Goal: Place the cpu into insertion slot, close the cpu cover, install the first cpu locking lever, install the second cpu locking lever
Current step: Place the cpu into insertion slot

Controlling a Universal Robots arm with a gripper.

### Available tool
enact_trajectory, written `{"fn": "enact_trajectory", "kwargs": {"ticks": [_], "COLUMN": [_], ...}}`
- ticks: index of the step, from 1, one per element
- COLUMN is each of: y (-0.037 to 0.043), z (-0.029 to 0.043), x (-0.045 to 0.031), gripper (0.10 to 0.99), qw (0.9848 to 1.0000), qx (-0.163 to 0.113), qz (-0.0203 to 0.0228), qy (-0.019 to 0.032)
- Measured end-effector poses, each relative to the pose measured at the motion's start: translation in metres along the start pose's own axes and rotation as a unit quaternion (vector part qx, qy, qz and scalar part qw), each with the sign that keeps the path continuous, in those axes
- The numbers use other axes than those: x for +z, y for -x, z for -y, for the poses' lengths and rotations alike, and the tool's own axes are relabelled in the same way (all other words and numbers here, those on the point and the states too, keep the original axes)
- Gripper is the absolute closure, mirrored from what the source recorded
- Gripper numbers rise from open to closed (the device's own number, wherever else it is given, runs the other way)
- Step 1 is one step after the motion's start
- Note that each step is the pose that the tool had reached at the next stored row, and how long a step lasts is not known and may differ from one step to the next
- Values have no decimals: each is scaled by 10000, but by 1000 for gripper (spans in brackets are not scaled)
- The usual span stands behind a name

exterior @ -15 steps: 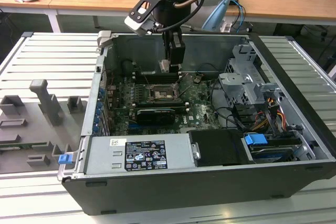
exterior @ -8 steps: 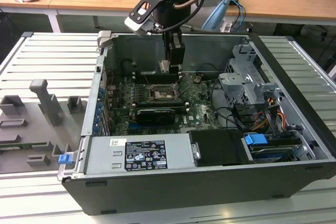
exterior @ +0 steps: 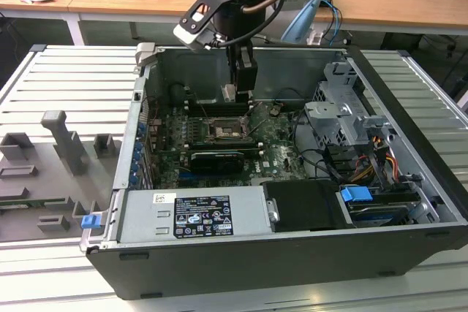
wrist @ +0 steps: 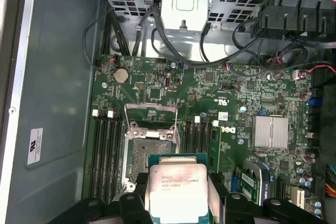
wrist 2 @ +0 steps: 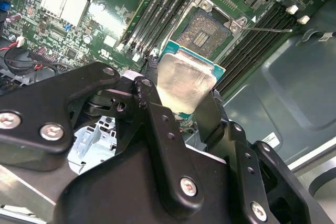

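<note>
My gripper (exterior: 235,87) hangs inside the open computer case, shut on the cpu (exterior: 229,93), a flat silver-grey square chip. In both wrist views the cpu (wrist 2: 186,80) (wrist: 176,192) sits between the black fingers (wrist 2: 148,103), tilted and lifted off the board. The insertion slot (exterior: 222,131) (wrist 2: 205,29) (wrist: 146,153) lies bare with its dark centre showing, a short way from the chip. The cpu cover (wrist: 150,109) stands raised at one edge of the slot. A thin wire lever (wrist 2: 269,30) sticks out beside the slot.
Black memory slots (wrist: 105,150) flank the socket. A long black card (exterior: 213,160) lies nearer the exterior camera. A grey drive cage (exterior: 340,111) with cables stands at the exterior view's right, and a power supply (exterior: 194,213) fills the front. Grey fixtures (exterior: 66,140) sit outside the case.
</note>
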State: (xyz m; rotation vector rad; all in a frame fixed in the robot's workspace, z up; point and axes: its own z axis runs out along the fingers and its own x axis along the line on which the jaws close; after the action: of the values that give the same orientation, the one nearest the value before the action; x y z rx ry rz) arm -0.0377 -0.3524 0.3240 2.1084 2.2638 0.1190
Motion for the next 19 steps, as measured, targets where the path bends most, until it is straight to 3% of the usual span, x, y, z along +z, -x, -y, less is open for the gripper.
{"fn": "enact_trajectory", "kwargs": {"ticks": [19], "y": [1], "z": [4], "x": [39], "gripper": [557], "qw": [10000], "qx": [26], "qz": [2], "qy": [-1]}}
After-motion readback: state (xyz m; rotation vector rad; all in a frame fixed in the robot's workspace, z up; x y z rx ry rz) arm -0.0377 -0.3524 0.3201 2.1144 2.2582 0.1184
